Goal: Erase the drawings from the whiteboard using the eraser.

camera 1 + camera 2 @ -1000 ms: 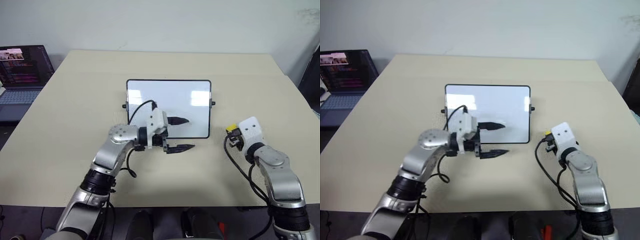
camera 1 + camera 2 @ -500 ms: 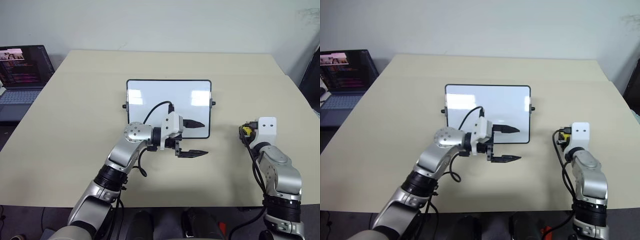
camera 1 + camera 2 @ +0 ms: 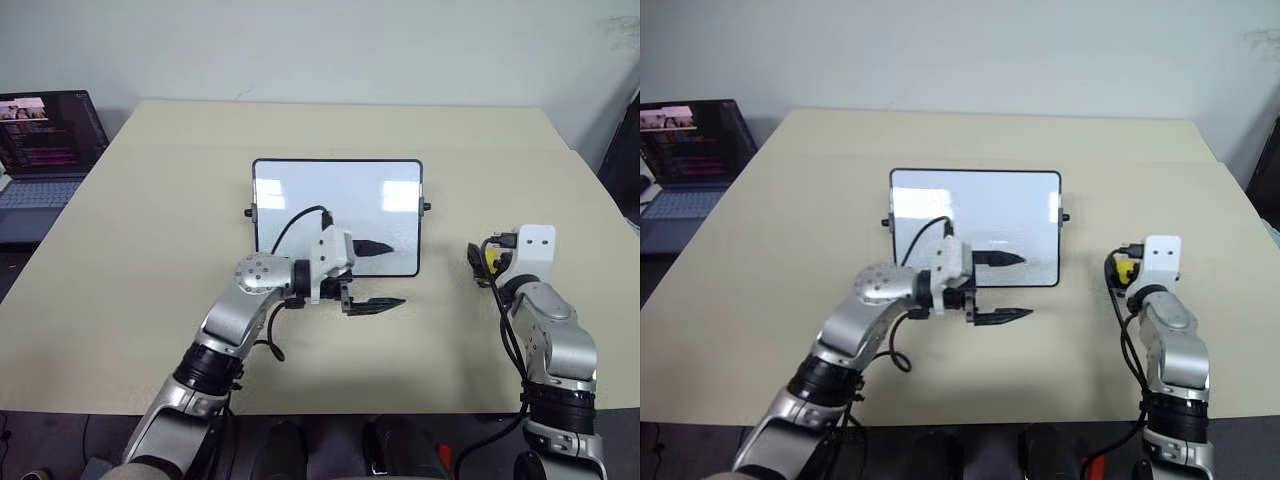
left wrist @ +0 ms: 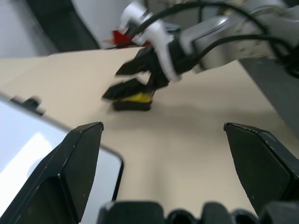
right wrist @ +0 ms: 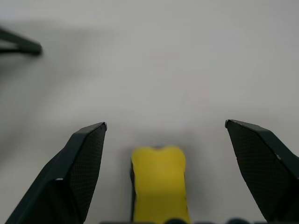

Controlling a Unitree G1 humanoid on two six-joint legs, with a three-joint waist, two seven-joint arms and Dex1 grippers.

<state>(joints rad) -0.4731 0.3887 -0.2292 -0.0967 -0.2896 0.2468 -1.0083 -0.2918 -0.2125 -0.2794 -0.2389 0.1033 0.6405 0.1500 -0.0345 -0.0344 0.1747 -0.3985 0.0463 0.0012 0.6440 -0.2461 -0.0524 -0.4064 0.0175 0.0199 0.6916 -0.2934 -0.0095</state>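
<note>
We see the eraser (image 5: 159,179) lying on the table (image 3: 150,250) to the right of the whiteboard (image 3: 337,215), between the spread fingers of our right hand (image 5: 164,140), released and touching neither. Our left hand (image 3: 380,275), fingers apart and empty, hovers at the whiteboard's near edge.

The whiteboard (image 3: 336,200) has a glossy, smooth white surface that reflects light, and a thin black frame that looks like plastic. The table (image 3: 150,200) is matt, smooth and beige. The eraser (image 5: 159,184) looks like matt yellow plastic or foam. The gripper fingers (image 5: 79,168) are black with fine texture; the arm shells look like brushed silver metal
</note>
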